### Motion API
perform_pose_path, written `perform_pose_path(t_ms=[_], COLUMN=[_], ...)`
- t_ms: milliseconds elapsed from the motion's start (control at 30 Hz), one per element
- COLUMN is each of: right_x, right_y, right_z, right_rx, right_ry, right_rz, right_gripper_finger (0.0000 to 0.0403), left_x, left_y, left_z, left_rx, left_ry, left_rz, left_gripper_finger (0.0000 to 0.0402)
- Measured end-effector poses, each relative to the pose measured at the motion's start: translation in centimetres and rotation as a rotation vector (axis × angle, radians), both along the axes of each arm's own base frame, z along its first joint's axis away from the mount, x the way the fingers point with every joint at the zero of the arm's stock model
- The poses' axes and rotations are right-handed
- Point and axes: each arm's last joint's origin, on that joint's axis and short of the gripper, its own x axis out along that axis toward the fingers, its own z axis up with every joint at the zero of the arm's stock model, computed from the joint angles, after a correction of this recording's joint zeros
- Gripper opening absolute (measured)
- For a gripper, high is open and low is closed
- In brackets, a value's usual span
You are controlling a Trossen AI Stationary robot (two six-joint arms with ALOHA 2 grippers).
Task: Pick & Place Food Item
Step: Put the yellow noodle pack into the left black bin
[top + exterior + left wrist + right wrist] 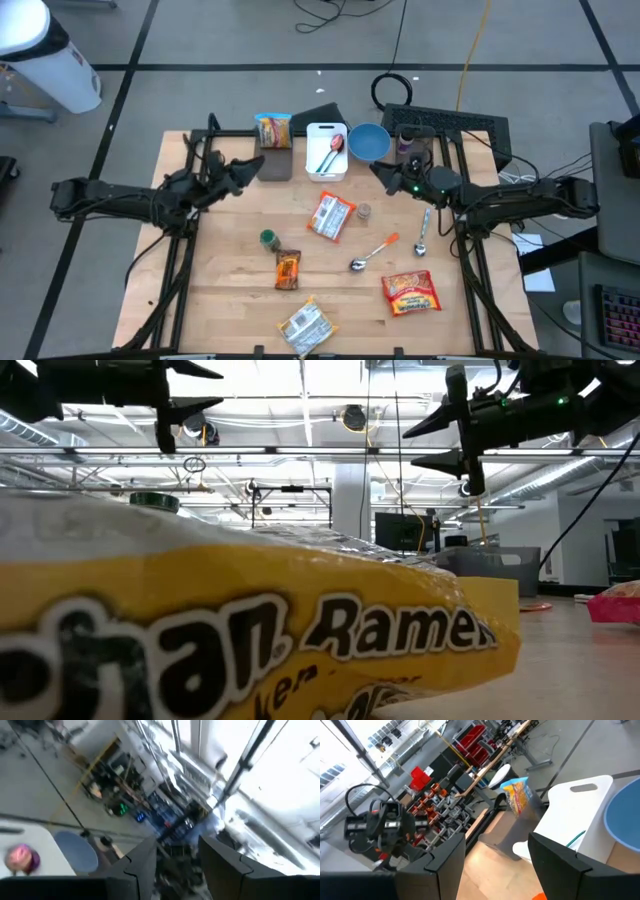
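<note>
1. near the table's front edge lies a yellow ramen packet (306, 326), long axis slanting from front-left to back-right; it fills the low view (250, 630), label readable.
2. right of it, a red ramen packet (411, 293) lies flat, long axis across the table.
3. left gripper (255, 168) hangs near the back left, fingers spread, empty.
4. right gripper (383, 173) hangs beside the blue bowl (368, 142), fingers spread, empty.
</note>
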Motion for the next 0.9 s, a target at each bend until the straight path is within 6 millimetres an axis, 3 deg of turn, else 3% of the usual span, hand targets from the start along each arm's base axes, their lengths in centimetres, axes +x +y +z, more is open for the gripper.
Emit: perform_pose_path(t_ms=[300,667,800,900], right_x=[0.1,0.1,0.1,0.1], right_y=[0.1,0.1,0.1,0.1], right_z=[-0.1,-0.1,-0.2,-0.2], right_rx=[-0.001,-0.011,-0.021,-0.026], right_ry=[0.007,0.019,0.026,0.032], right_rz=[0.04,0.041,0.048,0.057], right_gripper_finger=[0.021,0.021,0.021,0.021], left_x=[0.9,2.9,3.4,3.5], left_y=[-0.6,-2.4,-2.9,-3.4], left_z=[-0.1,3.5,4.8,4.6], left_rx=[0.169,0.223,0.231,0.217], left_ry=[0.13,0.693,0.677,0.687], left_rz=[-0.143,-0.338,-0.4,-0.477], left_gripper_finger=[0.0152,0.0152,0.0152,0.0152])
